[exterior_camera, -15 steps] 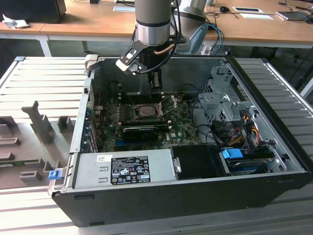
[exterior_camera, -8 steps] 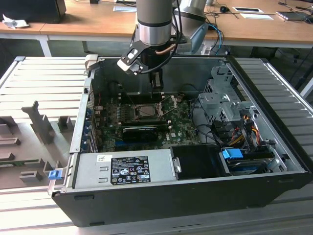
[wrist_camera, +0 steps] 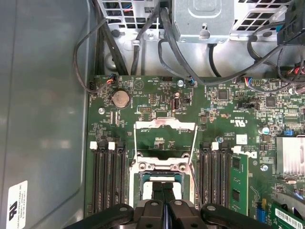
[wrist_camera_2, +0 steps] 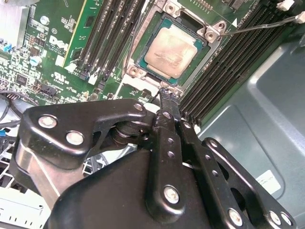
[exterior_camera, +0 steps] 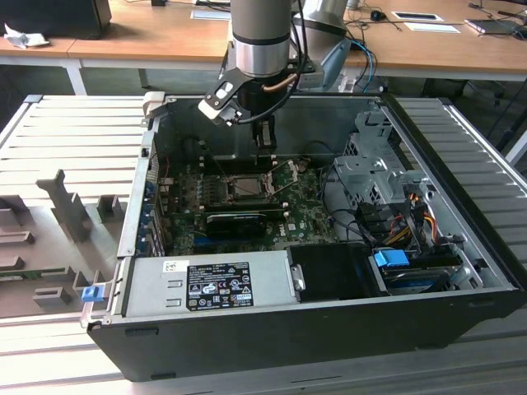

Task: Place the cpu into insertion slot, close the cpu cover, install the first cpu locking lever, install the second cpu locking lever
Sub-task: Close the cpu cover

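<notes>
The small square silver-grey cpu [wrist_camera_2: 169, 52] lies in the black square insertion slot [wrist_camera_2: 142, 53]. The black gripper [wrist_camera_2: 165, 94] is pinched closed on nothing, beside the raised silver frame cpu cover [wrist_camera: 164, 125]. Step 2, I think: the cover needs a soft push down.

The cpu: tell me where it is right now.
In the second wrist view the cpu sits in the insertion slot on the green motherboard, between banks of black memory slots, just ahead of the end effector.
</notes>
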Robot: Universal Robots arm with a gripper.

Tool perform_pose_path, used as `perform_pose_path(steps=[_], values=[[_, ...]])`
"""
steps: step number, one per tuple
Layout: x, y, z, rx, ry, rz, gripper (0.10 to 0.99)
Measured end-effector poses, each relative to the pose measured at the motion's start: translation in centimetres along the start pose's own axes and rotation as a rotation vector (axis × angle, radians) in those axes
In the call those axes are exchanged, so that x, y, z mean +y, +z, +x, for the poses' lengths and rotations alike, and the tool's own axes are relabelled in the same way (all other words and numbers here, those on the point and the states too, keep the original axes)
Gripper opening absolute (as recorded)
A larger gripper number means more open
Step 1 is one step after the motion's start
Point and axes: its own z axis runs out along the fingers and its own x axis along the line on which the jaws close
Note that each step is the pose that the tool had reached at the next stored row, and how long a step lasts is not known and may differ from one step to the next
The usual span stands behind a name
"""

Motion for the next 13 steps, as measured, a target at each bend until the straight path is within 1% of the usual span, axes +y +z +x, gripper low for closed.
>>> perform_pose_path(steps=[13], values=[[0.58,0.04,0.00,0.0000,0.000,0.000,0.106]])
